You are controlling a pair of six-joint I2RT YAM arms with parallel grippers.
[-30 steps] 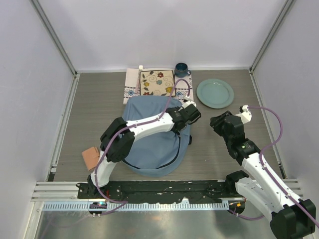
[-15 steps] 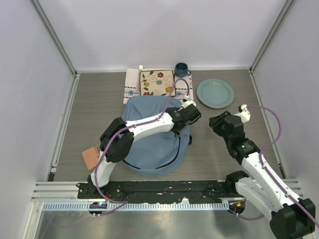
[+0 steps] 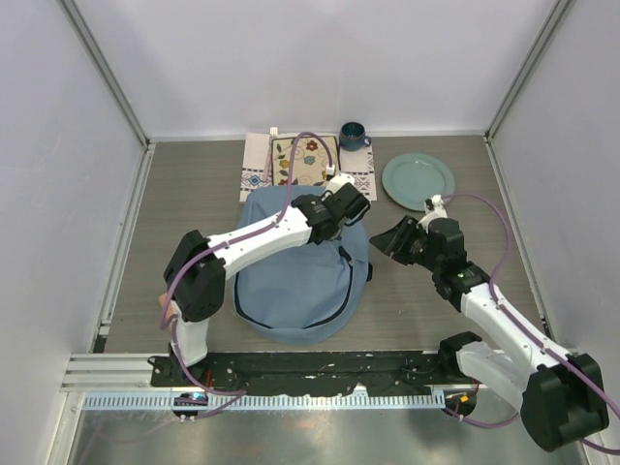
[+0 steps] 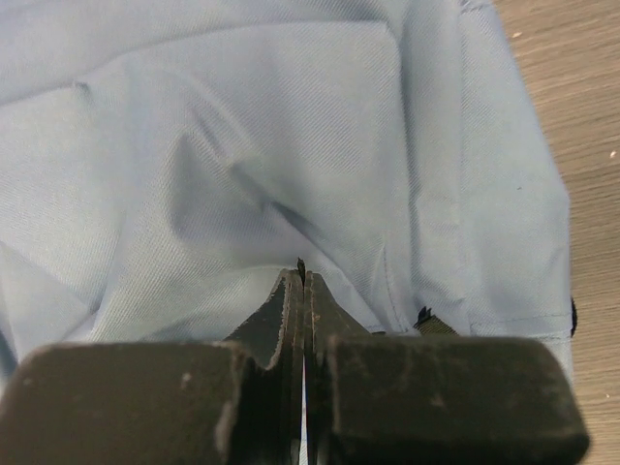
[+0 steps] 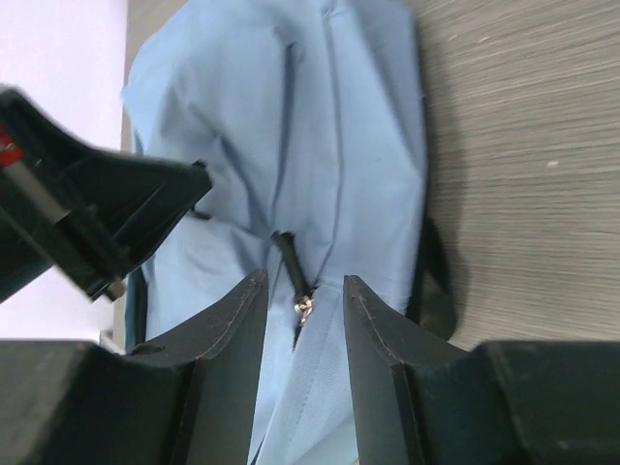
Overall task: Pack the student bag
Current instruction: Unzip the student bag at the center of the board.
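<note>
Both arms are sitting differently from a second ago: the left arm's elbow is swinging out to the left, and the right arm is leaning in toward the middle. The light-blue bag (image 3: 291, 281) is lying flat on the grey table (image 3: 184, 194), in the middle near the arms' bases. The left gripper (image 3: 341, 204) is resting on the bag's far right corner with its fingers (image 4: 281, 310) pressing tightly together, tips against the cloth (whether a fold is caught between them cannot be told). Just behind the bag, a patterned mat (image 3: 255, 174) is lying with a dark mug (image 3: 353, 135) beside it, and a green plate (image 3: 418, 181) is sitting further right. The right gripper (image 3: 381, 239) is hovering at the bag's right edge, fingers apart and holding nothing, framing a zipper pull (image 5: 302, 306).
</note>
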